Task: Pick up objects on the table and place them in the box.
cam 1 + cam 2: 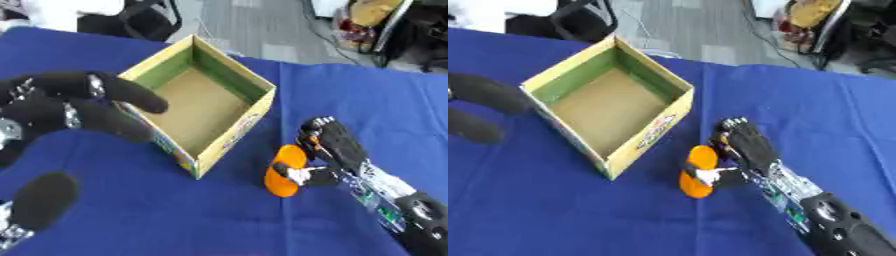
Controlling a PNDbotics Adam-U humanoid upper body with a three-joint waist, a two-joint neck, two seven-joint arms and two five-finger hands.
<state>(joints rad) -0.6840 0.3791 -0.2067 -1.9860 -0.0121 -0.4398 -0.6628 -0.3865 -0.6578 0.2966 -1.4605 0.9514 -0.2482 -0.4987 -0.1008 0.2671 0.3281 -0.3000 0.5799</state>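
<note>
An orange oblong object [285, 171] stands on the blue table just right of the box's near corner. My right hand [335, 145] lies against its right side, fingers along its far edge and thumb curled onto its front. The open cardboard box [229, 143], with a brown floor and green inner walls, sits left of centre and holds nothing I can see. My left hand [61, 107] hovers big and close at the left edge, fingers spread and straight, with one fingertip over the box's left rim.
The blue cloth [579, 215] covers the whole table. Beyond its far edge are grey floor, a black chair [575, 22] and clutter at the top right.
</note>
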